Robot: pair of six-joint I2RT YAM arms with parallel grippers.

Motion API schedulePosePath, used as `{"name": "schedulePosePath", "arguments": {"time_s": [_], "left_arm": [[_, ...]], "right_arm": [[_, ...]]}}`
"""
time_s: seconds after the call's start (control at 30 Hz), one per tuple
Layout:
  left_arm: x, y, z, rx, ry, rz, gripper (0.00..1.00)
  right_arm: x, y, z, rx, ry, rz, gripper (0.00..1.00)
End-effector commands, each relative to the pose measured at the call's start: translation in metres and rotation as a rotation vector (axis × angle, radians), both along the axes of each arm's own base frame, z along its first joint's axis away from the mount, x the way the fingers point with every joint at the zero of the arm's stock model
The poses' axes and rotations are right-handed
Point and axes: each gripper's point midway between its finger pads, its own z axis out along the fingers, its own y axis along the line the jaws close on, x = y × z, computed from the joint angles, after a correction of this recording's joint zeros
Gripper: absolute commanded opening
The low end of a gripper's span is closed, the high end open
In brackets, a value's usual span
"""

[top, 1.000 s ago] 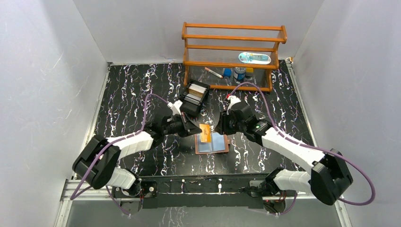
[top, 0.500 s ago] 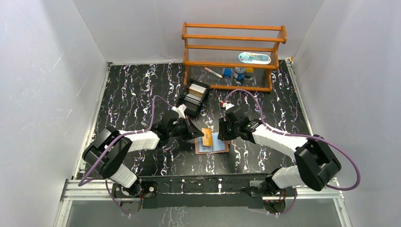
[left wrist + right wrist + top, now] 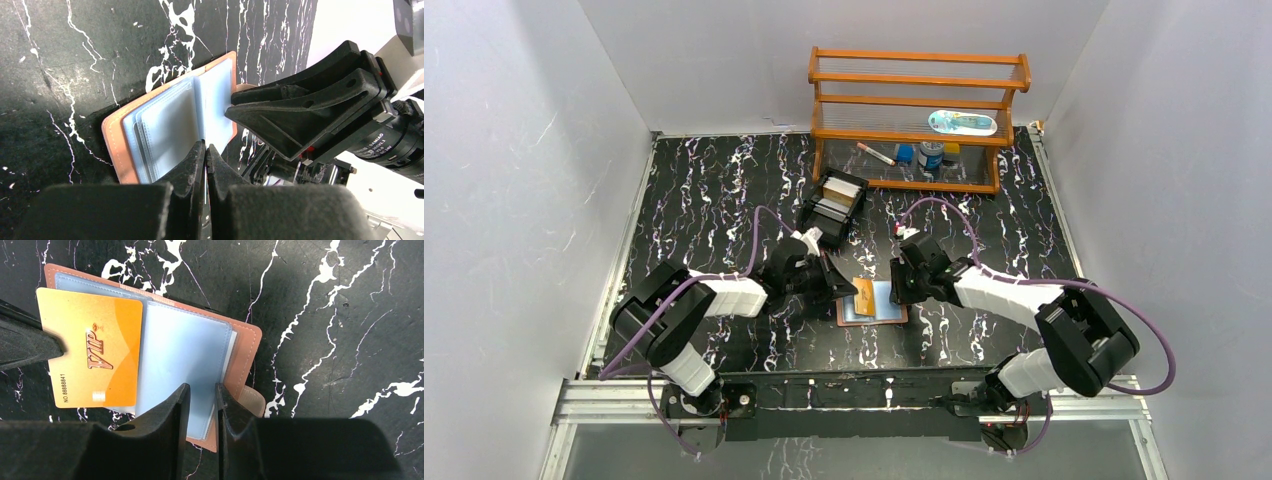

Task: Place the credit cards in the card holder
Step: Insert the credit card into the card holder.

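The tan card holder [image 3: 240, 355] lies open on the black marbled table, its pale blue pockets facing up [image 3: 879, 305]. An orange credit card [image 3: 95, 352] marked VIP hangs over the holder's left half. My left gripper [image 3: 205, 147] is shut on the card's left edge, and the card shows only edge-on in the left wrist view. My right gripper [image 3: 200, 392] is low over the holder's right half. Its jaws straddle the edge of a blue pocket leaf with a gap on both sides. In the top view the two grippers face each other across the holder [image 3: 849, 290] [image 3: 896, 290].
A black open tray [image 3: 834, 205] with more cards stands just behind the left gripper. A wooden rack [image 3: 919, 115] with small items is at the back. White walls close in the left, right and back sides.
Both arms have drawn nearer to the holder. The left gripper has carried the orange card down over it. The right gripper has dropped onto the holder's right side, and its jaws have narrowed.
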Motion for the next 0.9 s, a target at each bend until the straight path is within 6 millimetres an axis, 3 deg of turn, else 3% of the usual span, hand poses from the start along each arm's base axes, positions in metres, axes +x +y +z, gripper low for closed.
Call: {"name": "schedulePosePath", "arguments": {"time_s": [0.0, 0.6, 0.87], "left_arm": [[-0.001, -0.001, -0.004, 0.000, -0.007, 0.016, 0.00], [-0.004, -0.002, -0.022, 0.032, 0.073, 0.078, 0.00], [-0.012, 0.018, -0.039, 0.166, 0.155, 0.154, 0.00]], "right_arm": [[-0.004, -0.005, -0.010, -0.001, 0.015, -0.026, 0.32], [-0.010, -0.009, -0.012, 0.012, 0.022, -0.042, 0.32], [-0.010, -0.008, -0.010, 0.016, 0.020, -0.043, 0.31]]}}
